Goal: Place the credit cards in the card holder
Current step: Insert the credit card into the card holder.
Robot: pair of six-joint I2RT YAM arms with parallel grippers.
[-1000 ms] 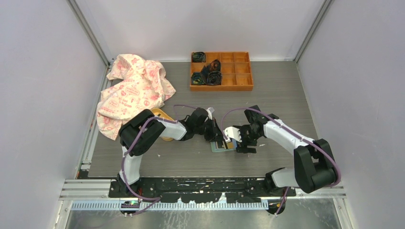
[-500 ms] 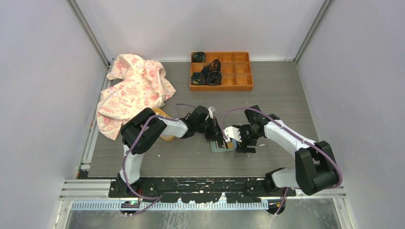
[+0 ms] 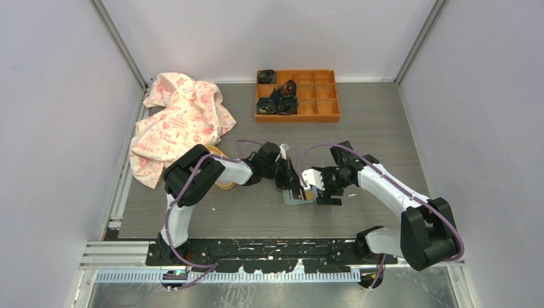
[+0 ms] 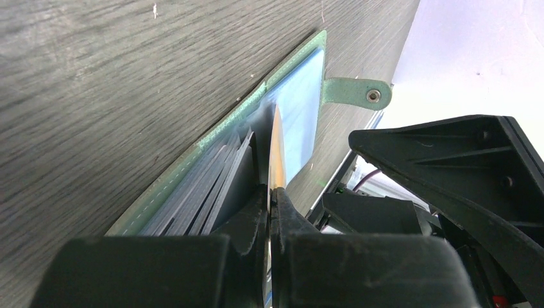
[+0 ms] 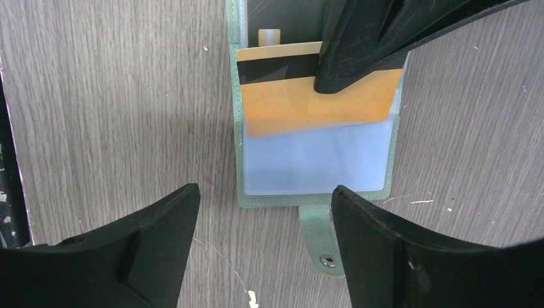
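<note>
**Your left gripper [image 4: 269, 192] holds an orange card [image 5: 301, 96] at the open card holder [image 5: 276, 200], mid-counter toward the near edge.**

Your left fingers [image 5: 359, 58] are clenched on the card, which the left wrist view shows edge-on. In the right wrist view, its lower part looks tucked under the clear sleeve [image 5: 317, 163], with its dark stripe near the top. The mint-green holder lies flat and open on the counter [image 3: 372, 122]. Its snap tab [image 5: 324, 240] points toward your right gripper [image 5: 263, 244], which is released, its jaws spread wide over the tab end of the holder. An orange tray [image 3: 321, 117] sits at the far edge, and a pink patterned cloth [image 3: 179, 122] lies toward the far-left corner.
</note>
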